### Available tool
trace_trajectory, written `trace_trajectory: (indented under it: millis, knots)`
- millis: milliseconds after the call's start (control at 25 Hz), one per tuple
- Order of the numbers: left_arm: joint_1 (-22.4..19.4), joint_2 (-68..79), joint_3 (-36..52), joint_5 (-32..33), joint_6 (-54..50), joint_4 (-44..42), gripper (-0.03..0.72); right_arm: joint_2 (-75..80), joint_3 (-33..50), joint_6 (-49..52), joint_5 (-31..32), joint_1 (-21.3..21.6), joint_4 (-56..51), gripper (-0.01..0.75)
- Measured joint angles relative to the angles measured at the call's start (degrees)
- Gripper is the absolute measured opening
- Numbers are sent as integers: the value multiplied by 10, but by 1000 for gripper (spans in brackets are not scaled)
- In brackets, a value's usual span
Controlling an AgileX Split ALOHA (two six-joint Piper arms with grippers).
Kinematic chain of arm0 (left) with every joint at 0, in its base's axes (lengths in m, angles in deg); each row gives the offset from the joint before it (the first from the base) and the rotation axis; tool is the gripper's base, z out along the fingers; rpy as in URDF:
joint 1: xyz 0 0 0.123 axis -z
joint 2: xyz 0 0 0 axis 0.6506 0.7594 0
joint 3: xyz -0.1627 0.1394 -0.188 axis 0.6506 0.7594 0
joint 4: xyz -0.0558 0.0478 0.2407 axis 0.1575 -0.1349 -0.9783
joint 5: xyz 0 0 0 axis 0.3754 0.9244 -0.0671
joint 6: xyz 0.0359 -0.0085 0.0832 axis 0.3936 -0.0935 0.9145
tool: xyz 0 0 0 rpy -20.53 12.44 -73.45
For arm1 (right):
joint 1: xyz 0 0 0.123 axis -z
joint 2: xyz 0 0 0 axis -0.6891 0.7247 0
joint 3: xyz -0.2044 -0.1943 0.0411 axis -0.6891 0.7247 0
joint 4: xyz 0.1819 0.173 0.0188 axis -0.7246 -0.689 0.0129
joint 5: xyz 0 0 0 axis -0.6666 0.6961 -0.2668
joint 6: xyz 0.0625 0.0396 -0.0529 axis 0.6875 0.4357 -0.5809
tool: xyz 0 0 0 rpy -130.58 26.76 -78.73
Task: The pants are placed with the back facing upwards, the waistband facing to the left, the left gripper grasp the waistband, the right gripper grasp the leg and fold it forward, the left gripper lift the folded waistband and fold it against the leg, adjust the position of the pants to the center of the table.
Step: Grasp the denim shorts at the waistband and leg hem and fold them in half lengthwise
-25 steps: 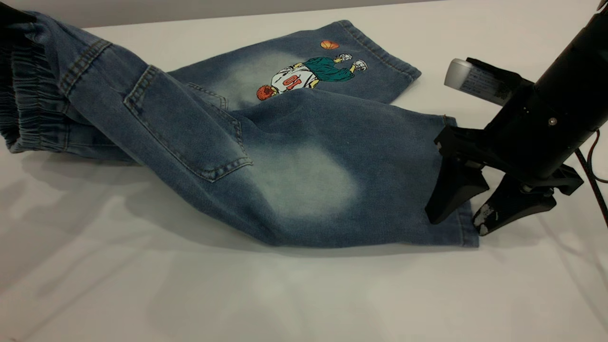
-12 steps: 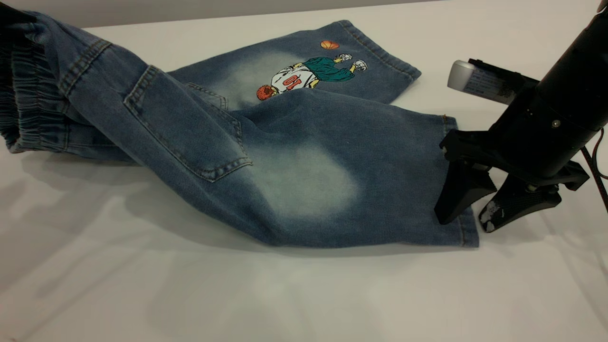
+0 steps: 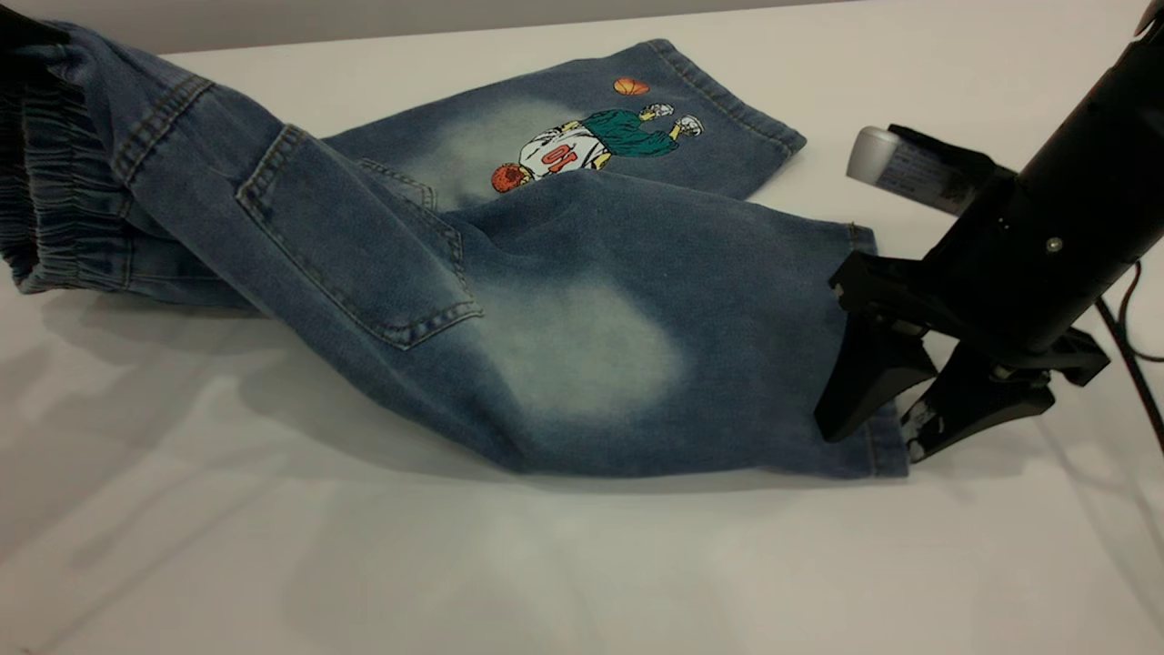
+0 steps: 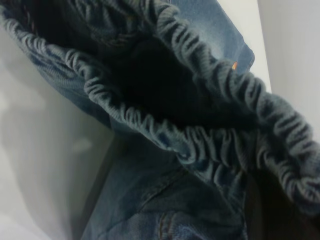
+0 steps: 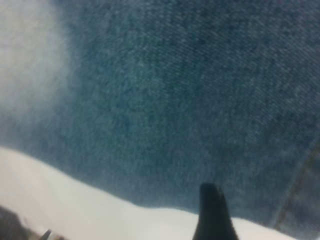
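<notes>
At the hem of the leg [image 3: 637, 318] my right gripper [image 3: 873, 437] stands spread, one finger on the denim and one just off its edge. I'd slide the outer finger under the hem before pinching, taking both layers. The pants [image 3: 382, 236] lie across the table [image 3: 582, 564], with the waistband [image 3: 55, 209] raised at the far left; the left gripper holds it, nearly closed. I count one pair of pants, two legs.
</notes>
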Motion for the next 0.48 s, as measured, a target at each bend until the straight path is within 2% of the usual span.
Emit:
trace_trajectory:
  millis: [280, 360, 480]
  knots:
    - [0, 0, 0, 3, 5, 0, 89, 3, 0, -75, 25, 0, -69, 386]
    - [0, 0, 0, 5, 5, 0, 89, 3, 0, -77, 26, 0, -70, 346]
    - [0, 0, 0, 5, 5, 0, 89, 3, 0, -77, 26, 0, -70, 238]
